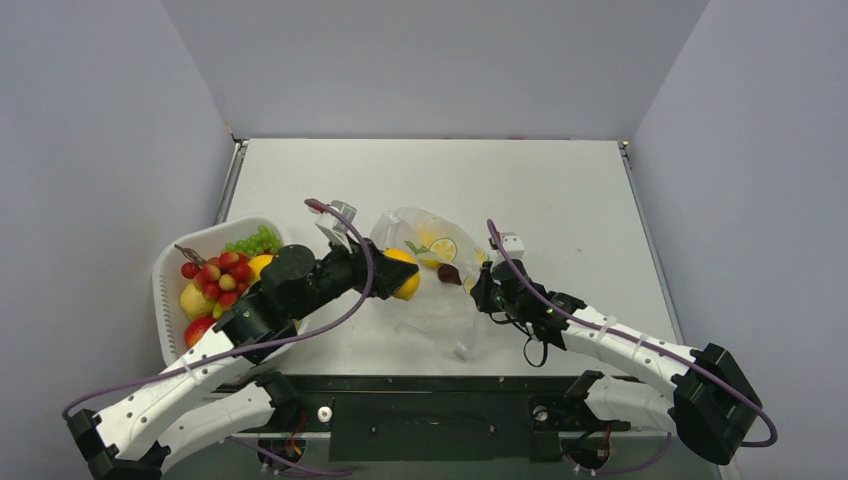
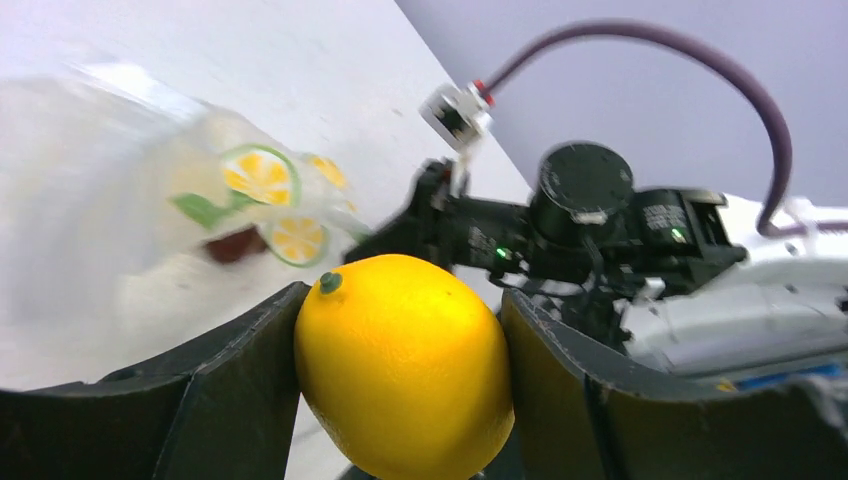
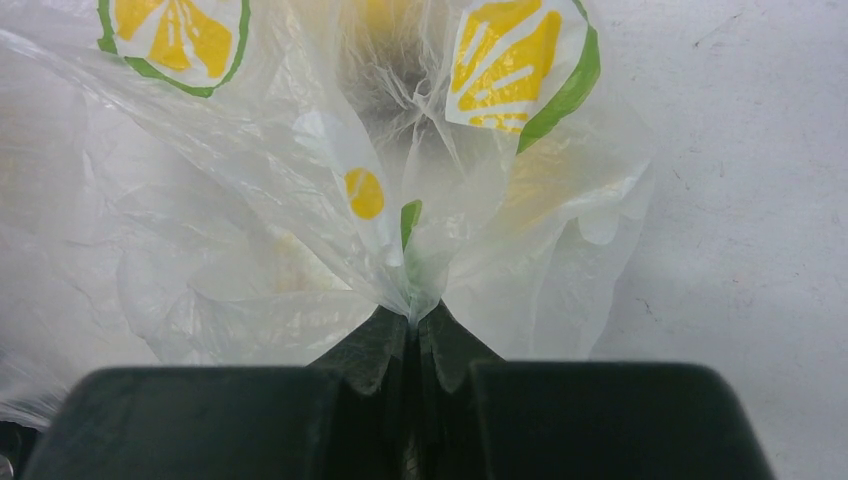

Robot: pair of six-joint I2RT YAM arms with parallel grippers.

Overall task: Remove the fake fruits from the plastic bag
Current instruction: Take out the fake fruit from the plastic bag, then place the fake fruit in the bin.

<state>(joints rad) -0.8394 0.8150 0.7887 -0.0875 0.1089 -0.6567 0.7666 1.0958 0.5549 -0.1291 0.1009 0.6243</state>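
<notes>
My left gripper (image 1: 402,274) is shut on a glossy yellow lemon (image 1: 404,272), held between both fingers in the left wrist view (image 2: 405,365), just left of the plastic bag. The bag (image 1: 425,243) is clear film printed with lemon slices and lies mid-table. A dark red fruit (image 1: 449,273) shows near its middle. My right gripper (image 1: 480,290) is shut on a pinched fold of the bag film (image 3: 415,290), with the bag spreading away from its fingertips (image 3: 385,345).
A white oval basket (image 1: 172,268) at the left holds several fruits: green grapes (image 1: 254,241), red ones (image 1: 225,272), yellow ones. A loose strip of bag film (image 1: 463,340) trails toward the table's near edge.
</notes>
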